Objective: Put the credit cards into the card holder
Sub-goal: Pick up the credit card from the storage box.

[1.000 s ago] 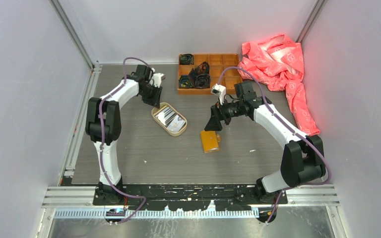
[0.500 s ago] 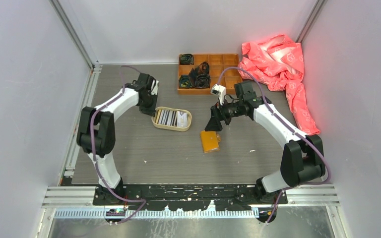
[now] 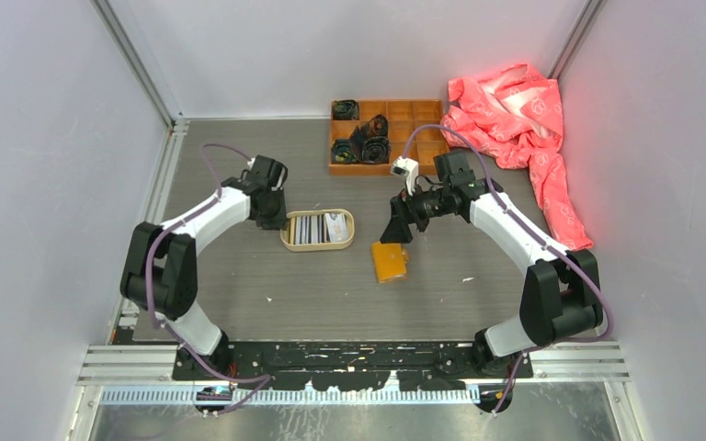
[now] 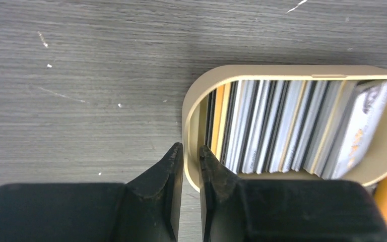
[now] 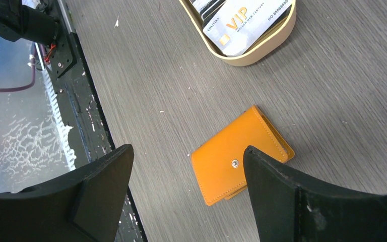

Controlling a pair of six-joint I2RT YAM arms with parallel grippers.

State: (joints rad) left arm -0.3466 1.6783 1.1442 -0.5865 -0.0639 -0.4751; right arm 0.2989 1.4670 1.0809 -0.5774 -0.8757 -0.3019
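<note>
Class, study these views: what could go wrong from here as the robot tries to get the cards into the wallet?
1. The card holder lies folded shut below the open right gripper; no card fits until it is opened.
2. The left gripper pinches the rim of the oval tray, so a pull may tip it.
3. The credit cards stand packed on edge; several could lift together.

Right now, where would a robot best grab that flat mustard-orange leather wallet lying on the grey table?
Probably by two opposite edges, coming straight down from above. The mustard-orange wallet lies flat and closed, snap button up, so only its thin edges stand off the grey table to be pinched. The open right gripper hangs above it.
</note>
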